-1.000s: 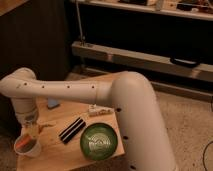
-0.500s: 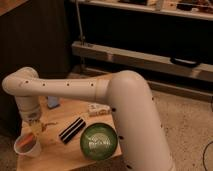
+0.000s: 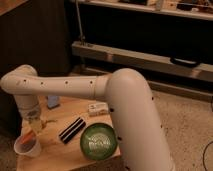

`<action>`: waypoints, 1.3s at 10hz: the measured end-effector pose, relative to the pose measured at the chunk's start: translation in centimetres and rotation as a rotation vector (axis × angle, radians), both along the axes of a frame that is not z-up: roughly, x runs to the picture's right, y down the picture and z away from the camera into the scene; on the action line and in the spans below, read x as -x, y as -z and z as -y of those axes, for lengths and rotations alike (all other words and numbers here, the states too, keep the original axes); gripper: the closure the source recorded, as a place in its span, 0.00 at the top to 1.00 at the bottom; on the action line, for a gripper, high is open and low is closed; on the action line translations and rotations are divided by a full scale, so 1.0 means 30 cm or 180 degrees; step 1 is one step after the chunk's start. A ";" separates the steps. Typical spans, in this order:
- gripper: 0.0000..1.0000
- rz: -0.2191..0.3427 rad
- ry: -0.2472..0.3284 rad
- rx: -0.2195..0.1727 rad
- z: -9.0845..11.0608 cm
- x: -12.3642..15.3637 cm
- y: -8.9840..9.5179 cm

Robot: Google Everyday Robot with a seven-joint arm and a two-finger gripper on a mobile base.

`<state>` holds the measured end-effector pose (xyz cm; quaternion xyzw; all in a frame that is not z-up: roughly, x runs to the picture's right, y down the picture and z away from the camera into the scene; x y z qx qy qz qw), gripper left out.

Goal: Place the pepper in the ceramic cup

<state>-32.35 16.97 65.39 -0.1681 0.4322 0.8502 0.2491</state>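
**Pepper held over the white cup at the table's corner**

A small wooden table (image 3: 55, 155) with a pale, smooth top stands on a speckled stone-like floor (image 3: 185, 120), in front of dark shelving with a long metal rail (image 3: 140, 59). To the left rises a dark cabinet wall.

At the table's near left corner sits the ceramic cup (image 3: 28, 146), white, round and a little wider at the rim. The pepper (image 3: 27, 136), slim and orange-red, hangs from the gripper over its opening. Near the right edge sits a green bowl (image 3: 99, 142), round and glossy, with a pale pattern in its hollow. Between cup and bowl lies a flat black ridged bar (image 3: 72, 129). Behind it lie a pale wrapped bar (image 3: 98, 108) and a small blue object (image 3: 53, 102).

The robot's thick white arm (image 3: 100, 90) arches over the table. Its gripper (image 3: 35, 124) hangs just above and behind the cup, fingers drawn together, holding the pepper.
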 end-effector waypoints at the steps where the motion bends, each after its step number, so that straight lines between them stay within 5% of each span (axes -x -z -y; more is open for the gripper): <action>1: 0.20 0.0017 -0.0004 -0.0023 0.008 0.002 0.008; 7: 0.20 0.0184 0.0000 -0.0209 0.069 0.014 0.098; 13: 0.20 0.0063 0.0175 -0.0343 0.059 0.008 0.089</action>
